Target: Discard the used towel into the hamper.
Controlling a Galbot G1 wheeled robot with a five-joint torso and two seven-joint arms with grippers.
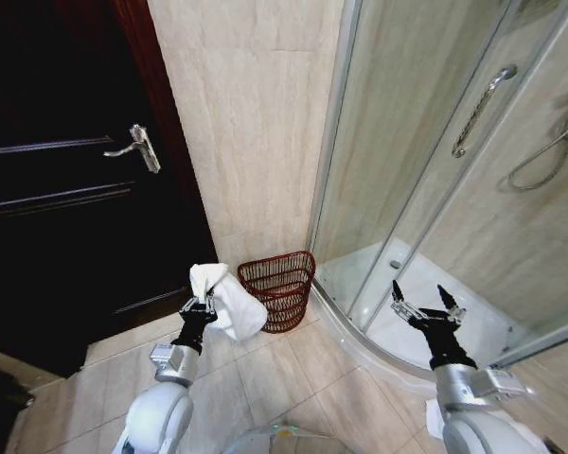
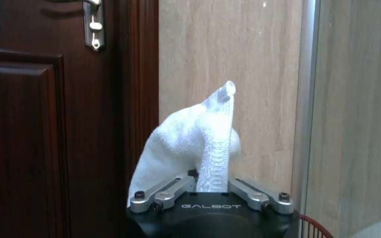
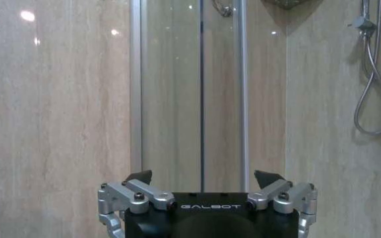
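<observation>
While the towel [image 1: 225, 301] is clenched in the left gripper [image 1: 201, 305] beside the hamper [image 1: 279, 288], not over its rim | hamper on floor at wall corner, no towel inside | right gripper [image 1: 424, 305] idle, fingers spread | drop remains.

I see a dark wooden door [image 1: 66, 180] with a metal lever handle [image 1: 140, 147] at the left, a beige tiled wall [image 1: 251, 113] at centre, and a glass shower enclosure [image 1: 407, 142] with its hose [image 1: 549, 151] at the right, above a tiled floor [image 1: 293, 378].
</observation>
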